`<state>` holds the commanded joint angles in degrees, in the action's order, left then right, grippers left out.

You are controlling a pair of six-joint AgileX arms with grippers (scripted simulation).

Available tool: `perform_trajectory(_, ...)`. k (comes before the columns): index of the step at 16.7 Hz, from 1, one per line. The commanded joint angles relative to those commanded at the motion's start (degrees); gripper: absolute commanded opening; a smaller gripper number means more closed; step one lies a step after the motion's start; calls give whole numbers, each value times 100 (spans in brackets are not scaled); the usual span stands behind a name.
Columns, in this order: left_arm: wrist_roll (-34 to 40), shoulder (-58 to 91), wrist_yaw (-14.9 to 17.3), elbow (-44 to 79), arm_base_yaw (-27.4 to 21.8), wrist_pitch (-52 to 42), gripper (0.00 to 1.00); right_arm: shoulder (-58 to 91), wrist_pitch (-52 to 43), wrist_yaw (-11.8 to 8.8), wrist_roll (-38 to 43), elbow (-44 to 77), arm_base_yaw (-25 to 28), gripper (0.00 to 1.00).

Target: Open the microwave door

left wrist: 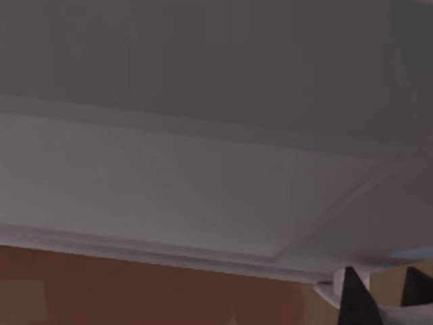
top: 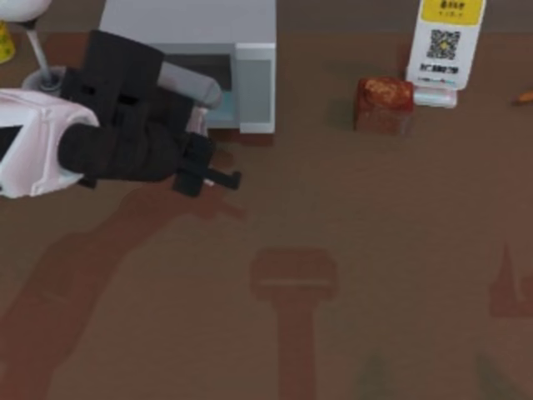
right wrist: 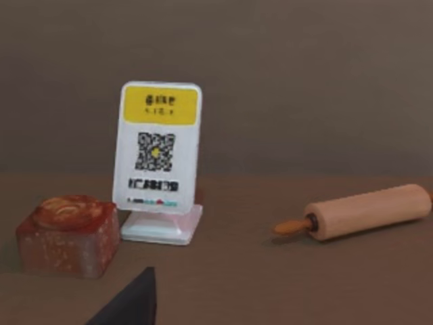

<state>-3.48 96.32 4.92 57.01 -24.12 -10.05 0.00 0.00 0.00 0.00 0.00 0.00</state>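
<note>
At the table's far left, the left gripper (top: 218, 177) sits just in front of the microwave (top: 200, 33), one silver-grey box with a light top. Its microwave door (top: 190, 83) stands swung out above the gripper, exposing a pale bluish floor; the narrow control panel (top: 255, 87) lies to the gripper's right. Whether the fingers grip anything cannot be told. Farther right stand one red-brown block (top: 384, 103), one QR-code sign (top: 445, 42) and one rolling pin (right wrist: 369, 211). The right gripper (right wrist: 132, 301) is barely visible.

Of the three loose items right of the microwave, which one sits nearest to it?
The reddish-brown block. It sits between the microwave and the QR-code sign; the rolling pin lies farthest out, at the table's right edge.
</note>
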Motion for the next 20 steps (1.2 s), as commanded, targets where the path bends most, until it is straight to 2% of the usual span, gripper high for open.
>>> perform_trajectory(12, 0, 0, 0, 0, 0, 0, 0, 0, 0, 0, 0, 0, 0, 100)
perform_trajectory(15, -60, -5, 104, -41, 3, -33, 0, 0, 0, 0, 0, 0, 0, 100)
perform_trajectory(20, -539, -190, 455, -189, 240, -60, 0, 0, 0, 0, 0, 0, 0, 100)
